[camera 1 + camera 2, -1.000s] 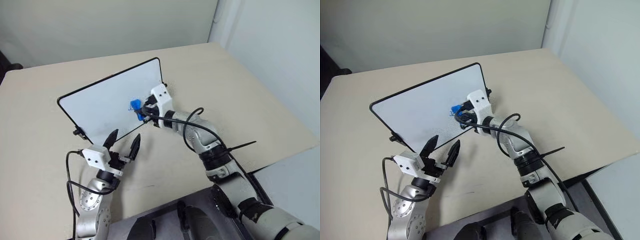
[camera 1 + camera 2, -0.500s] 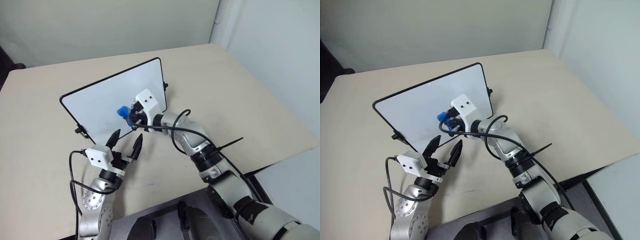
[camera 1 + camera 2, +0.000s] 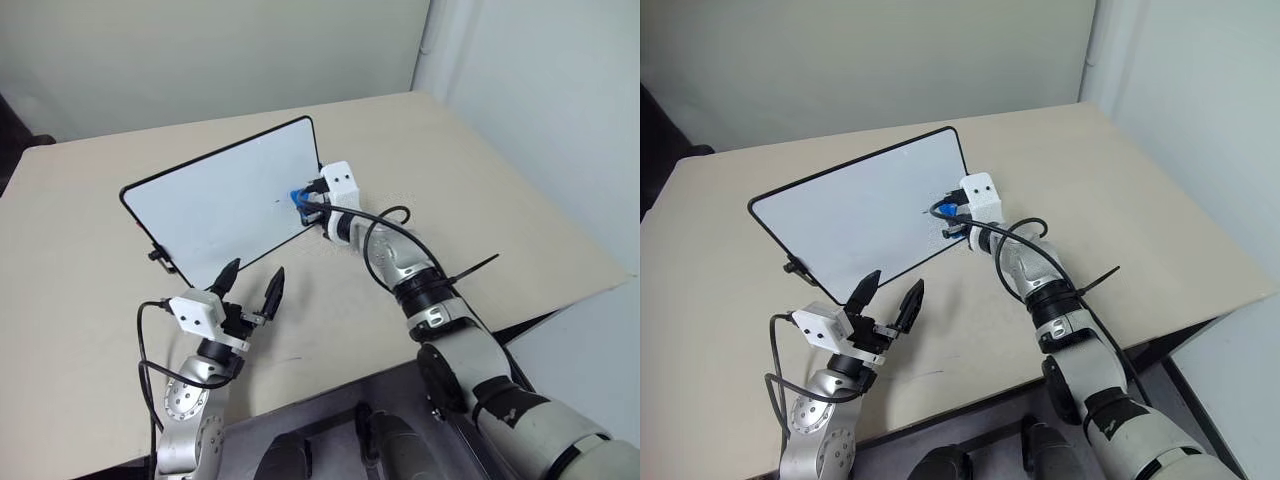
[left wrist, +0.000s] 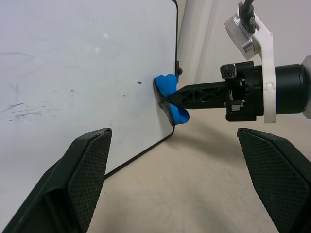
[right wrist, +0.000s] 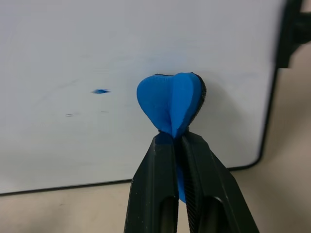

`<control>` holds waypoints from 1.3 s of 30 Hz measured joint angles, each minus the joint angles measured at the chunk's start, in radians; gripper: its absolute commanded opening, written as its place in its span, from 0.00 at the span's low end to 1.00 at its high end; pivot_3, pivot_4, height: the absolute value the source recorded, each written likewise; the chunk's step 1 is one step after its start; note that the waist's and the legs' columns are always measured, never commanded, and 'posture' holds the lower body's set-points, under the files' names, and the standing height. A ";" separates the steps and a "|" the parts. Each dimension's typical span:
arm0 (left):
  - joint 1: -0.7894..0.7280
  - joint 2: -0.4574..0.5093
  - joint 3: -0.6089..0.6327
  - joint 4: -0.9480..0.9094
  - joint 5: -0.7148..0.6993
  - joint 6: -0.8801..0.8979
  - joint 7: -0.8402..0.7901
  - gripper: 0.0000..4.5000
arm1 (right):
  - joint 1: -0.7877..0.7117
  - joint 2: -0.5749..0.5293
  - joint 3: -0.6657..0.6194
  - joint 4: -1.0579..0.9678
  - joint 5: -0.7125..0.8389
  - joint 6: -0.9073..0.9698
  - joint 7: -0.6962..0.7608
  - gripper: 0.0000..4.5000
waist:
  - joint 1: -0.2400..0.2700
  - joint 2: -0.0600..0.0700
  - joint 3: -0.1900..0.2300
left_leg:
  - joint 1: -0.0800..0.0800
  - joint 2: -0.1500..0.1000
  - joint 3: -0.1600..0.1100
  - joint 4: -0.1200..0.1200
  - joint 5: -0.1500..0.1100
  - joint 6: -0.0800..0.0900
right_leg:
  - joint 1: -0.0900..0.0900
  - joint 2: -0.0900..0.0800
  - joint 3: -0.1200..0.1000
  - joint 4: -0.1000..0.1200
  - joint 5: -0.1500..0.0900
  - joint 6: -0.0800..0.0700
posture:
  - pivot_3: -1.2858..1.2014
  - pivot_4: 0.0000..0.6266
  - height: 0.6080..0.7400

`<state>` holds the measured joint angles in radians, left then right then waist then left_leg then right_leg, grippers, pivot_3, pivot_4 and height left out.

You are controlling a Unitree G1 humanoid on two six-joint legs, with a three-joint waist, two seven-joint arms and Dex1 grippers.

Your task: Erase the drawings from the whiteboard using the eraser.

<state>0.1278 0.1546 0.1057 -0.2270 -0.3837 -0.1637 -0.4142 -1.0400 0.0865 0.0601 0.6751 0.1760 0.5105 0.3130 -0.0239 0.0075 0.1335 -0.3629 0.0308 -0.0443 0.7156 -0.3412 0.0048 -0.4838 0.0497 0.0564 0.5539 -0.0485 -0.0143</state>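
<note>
The whiteboard (image 3: 215, 205) stands tilted on the beige table, its white face toward me. My right gripper (image 3: 308, 203) is shut on the blue eraser (image 5: 170, 99), which is folded between the fingers and pressed against the board near its right edge. Of the drawings, a tiny blue speck (image 5: 100, 91) and faint smudges remain on the board beside the eraser. In front of the board's lower edge, my left gripper (image 3: 250, 285) hovers open and holds nothing, its fingers (image 4: 87, 165) apart from the board.
The beige table (image 3: 480, 190) stretches to the right and behind the board, and its front edge runs diagonally at the lower right. A small black foot (image 3: 155, 257) sticks out at the board's lower left. A wall stands behind the table.
My right gripper slid the eraser left toward the board's middle, then back right to near its right edge. The left gripper has kept still.
</note>
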 measured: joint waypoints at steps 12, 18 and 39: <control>-0.005 0.002 -0.001 0.000 0.000 0.000 0.000 1.00 | 0.028 0.052 0.090 -0.107 -0.022 0.040 0.068 0.00 | -0.021 0.000 0.000 | -0.005 0.001 0.002 -0.002 -0.003 -0.002 | -0.004 0.001 0.001 -0.009 0.004 -0.008 | 0.52 0.24 1.00; 0.010 0.001 -0.004 -0.009 0.000 0.000 0.001 1.00 | 0.028 0.054 0.151 -0.153 -0.022 0.051 0.116 0.00 | -0.020 0.000 0.000 | -0.005 0.001 0.001 -0.002 -0.005 -0.003 | -0.004 0.001 0.000 -0.009 0.005 -0.007 | 0.52 0.24 1.00; 0.025 -0.014 -0.012 -0.030 0.004 -0.001 0.004 1.00 | -0.003 0.008 0.004 -0.036 0.009 0.039 0.083 0.00 | -0.004 0.000 0.000 | -0.005 0.001 0.001 0.000 -0.003 -0.003 | -0.001 0.001 0.001 -0.011 0.006 -0.003 | 0.52 0.24 1.00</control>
<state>0.1530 0.1409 0.0933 -0.2568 -0.3799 -0.1648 -0.4097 -1.0430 0.0941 0.0644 0.6395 0.1845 0.5490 0.3961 -0.0277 0.0073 0.1334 -0.3679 0.0319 -0.0431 0.7154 -0.3441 0.0014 -0.4849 0.0503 0.0569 0.5428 -0.0425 -0.0174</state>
